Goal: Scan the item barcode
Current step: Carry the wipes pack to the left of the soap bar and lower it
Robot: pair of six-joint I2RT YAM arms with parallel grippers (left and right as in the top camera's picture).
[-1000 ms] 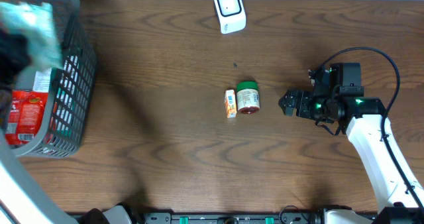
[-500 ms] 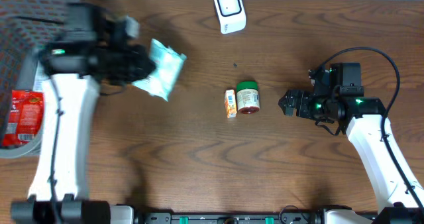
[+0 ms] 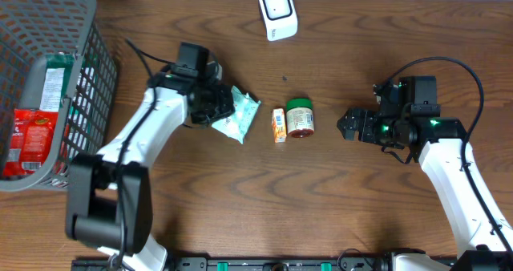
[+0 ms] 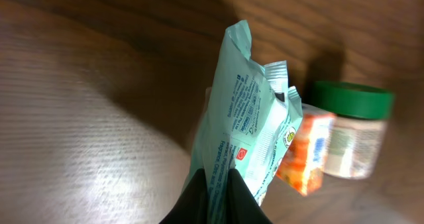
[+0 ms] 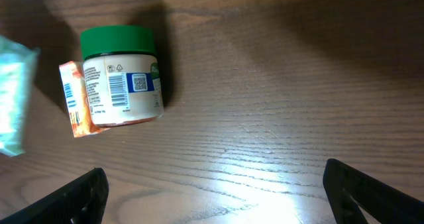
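Brown wood is covering the whole desk, and nothing is lying on the part closest to the robot.

A little farther out, in the middle of the desk, the left hand is squeezing tight on one end of a mint-green packet. The left wrist camera is showing the packet standing up out of the closed fingers, with small print on its side. I cannot tell if it is touching the wood or hanging just over it.

Just to the right of the packet, a small orange box is lying flat. A jar with a green lid is lying on its side, touching that box. Its barcode is facing up. On the other side of the jar, the right hand is waiting wide open and holding nothing.

At the far edge of the desk, the white scanner is sitting well apart from the packet. At the far left, a grey basket is holding a red packet and at least one more thing.

I am guessing the job is only partly done. The packet is out of the basket and in a hand, but it is not yet at the scanner. I cannot tell if the jar and box are scanned. The things in the basket are probably waiting too.
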